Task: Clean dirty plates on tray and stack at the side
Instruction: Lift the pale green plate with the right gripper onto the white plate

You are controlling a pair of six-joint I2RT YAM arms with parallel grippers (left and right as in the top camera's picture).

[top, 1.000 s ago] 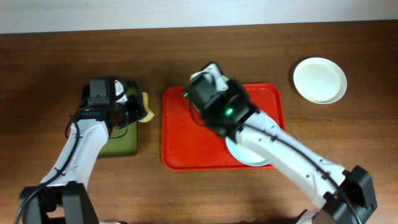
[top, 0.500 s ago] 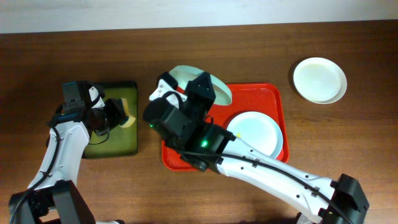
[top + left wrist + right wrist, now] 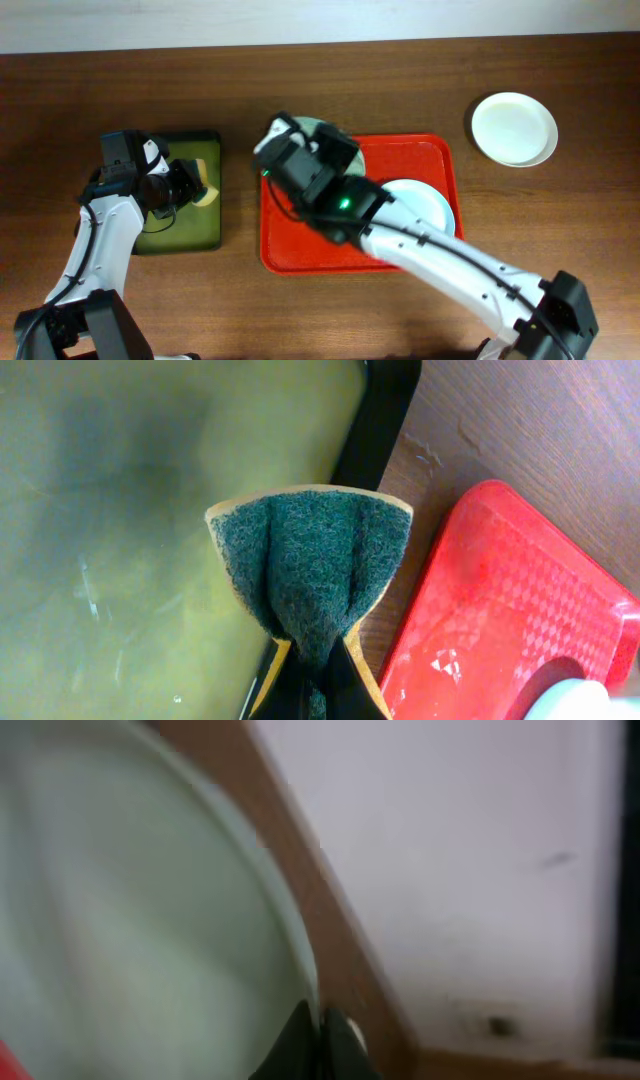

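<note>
My right gripper (image 3: 316, 143) is shut on the rim of the pale green plate (image 3: 342, 142) and holds it tilted above the back left corner of the red tray (image 3: 290, 250). In the right wrist view the jaws (image 3: 320, 1030) pinch that plate's edge (image 3: 130, 920). The pale blue plate (image 3: 432, 205) lies on the tray's right half, partly under my right arm. The white plate (image 3: 514, 128) lies on the table at the back right. My left gripper (image 3: 318, 685) is shut on a green and yellow sponge (image 3: 310, 565), which also shows in the overhead view (image 3: 206, 186).
The olive-green black-rimmed tray (image 3: 190, 235) lies left of the red tray; my left gripper hovers over its right edge (image 3: 385, 420). The red tray's corner (image 3: 500, 600) shows in the left wrist view. A white wall (image 3: 450, 850) runs behind the table.
My right arm kept the pale green plate in the air and moved it a little to the left. My left arm drew back over the olive-green tray, then held still.
</note>
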